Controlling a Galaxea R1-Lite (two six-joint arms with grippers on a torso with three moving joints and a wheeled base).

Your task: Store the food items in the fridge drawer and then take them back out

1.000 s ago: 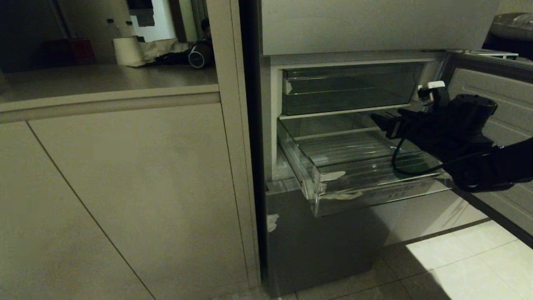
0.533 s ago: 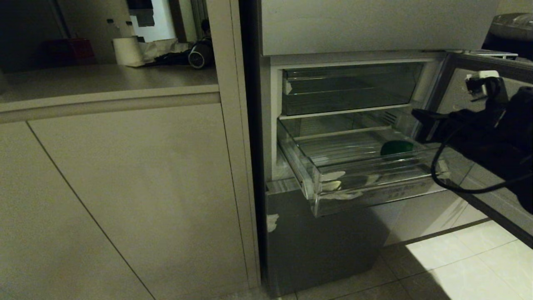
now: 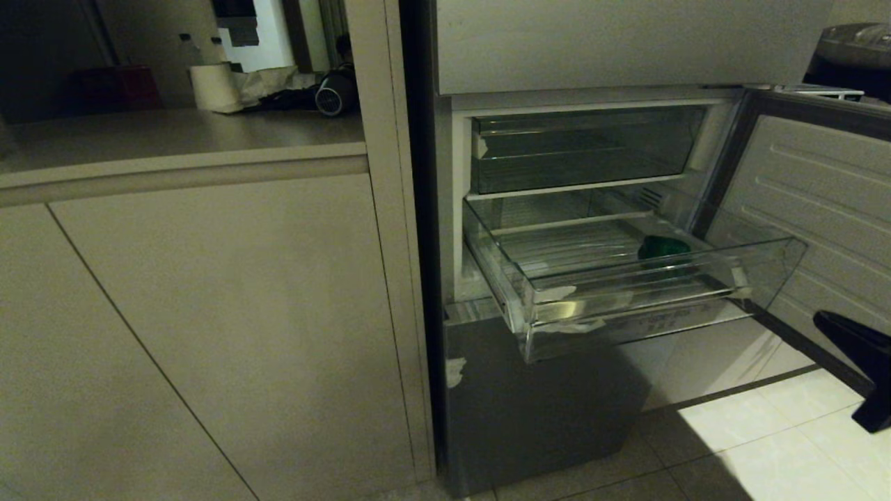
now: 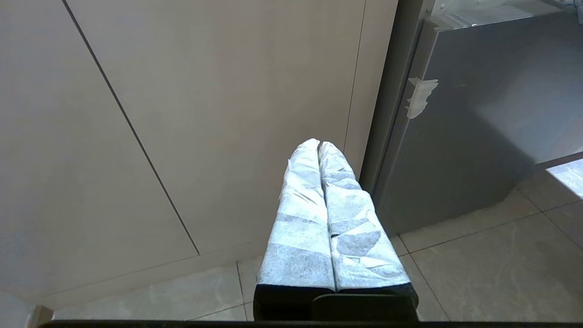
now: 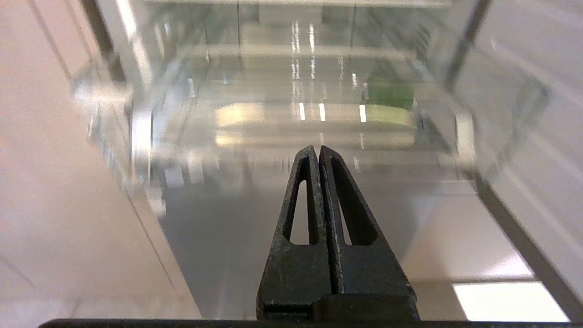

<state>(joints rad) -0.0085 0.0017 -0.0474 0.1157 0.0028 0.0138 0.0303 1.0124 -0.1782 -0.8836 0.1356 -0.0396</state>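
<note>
Fridge drawer (image 3: 626, 292) stands pulled out of the open fridge compartment, jutting forward over the grey lower door panel (image 3: 529, 410). It is a wide bin of clear plastic with a ribbed floor and a stepped front lip, and white tape scraps (image 3: 557, 296) cling along the left part of its front. Above it, inside the fridge, sits a second clear drawer (image 3: 585, 149), pushed in.

Left of the fridge runs a beige cabinet front (image 3: 209, 320) under a counter top (image 3: 174, 132) — a paper roll (image 3: 212, 87) and some dark clutter stand at the counter's far edge. The left gripper (image 4: 319, 146) hangs low before this cabinet, near the fridge's lower corner, its white-wrapped jaws pressed together with nothing between them.

Inside the fridge drawer, a small dark green item (image 3: 663, 247) lies on the ribbed floor near the right wall, toward the back; its exact shape cannot be told. In the right wrist view it shows as a green blur through the clear front.

Right of the drawer, the open fridge door (image 3: 807, 202) shows its ribbed inner lining. The right gripper (image 5: 319, 150) sits low and in front of the drawer, apart from it, pointing at its front lip — its black jaws pressed together and empty. Pale floor tiles (image 3: 766, 438) lie below.
</note>
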